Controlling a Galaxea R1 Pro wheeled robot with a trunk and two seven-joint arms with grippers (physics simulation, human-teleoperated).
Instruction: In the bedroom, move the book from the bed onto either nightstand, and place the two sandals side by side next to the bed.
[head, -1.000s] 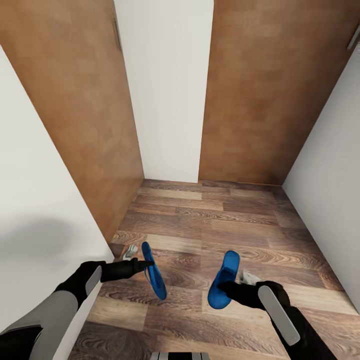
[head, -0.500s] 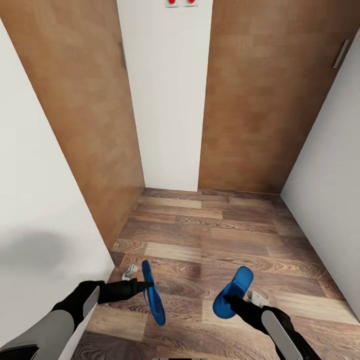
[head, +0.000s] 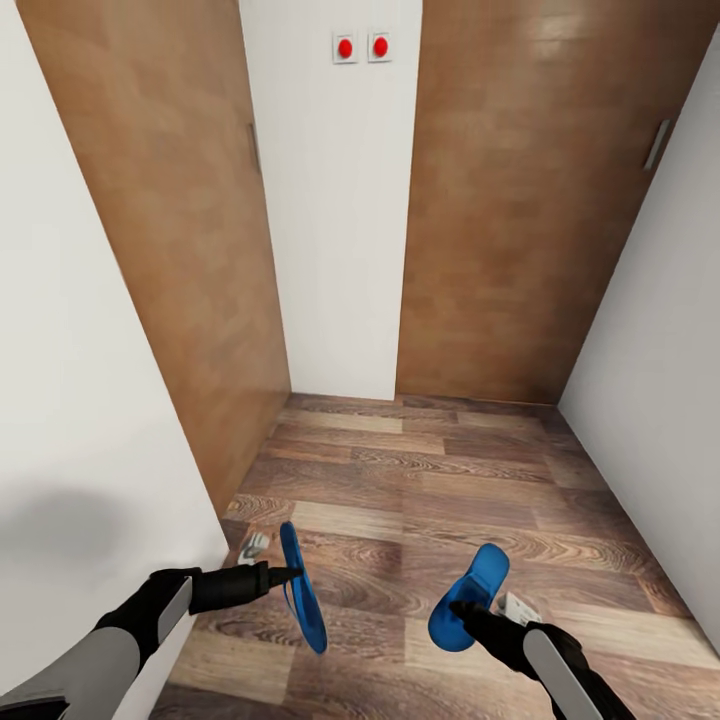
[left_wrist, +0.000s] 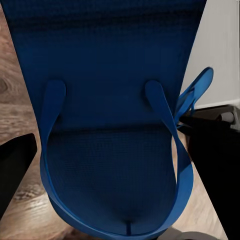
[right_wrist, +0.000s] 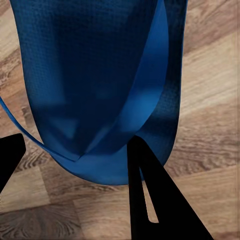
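Holding one blue flip-flop each, both arms sit low in the head view over the wood-plank floor (head: 430, 470) of a narrow hallway. The left hand (head: 285, 575) is pinching the left sandal (head: 302, 590) by its edge, so the sandal hangs tilted on its side above the floor, and the left wrist view shows its footbed and thong straps (left_wrist: 115, 165) right up close. The right hand (head: 462, 608) is clamped on the right sandal (head: 468, 598), which angles up and away from the hand, heel end higher; one black finger (right_wrist: 150, 200) lies across its near end in the right wrist view. The two sandals are well apart. Ahead, a white wall (head: 335, 250) with two red buttons (head: 362, 46) sits between two brown wooden doors (head: 510, 200)
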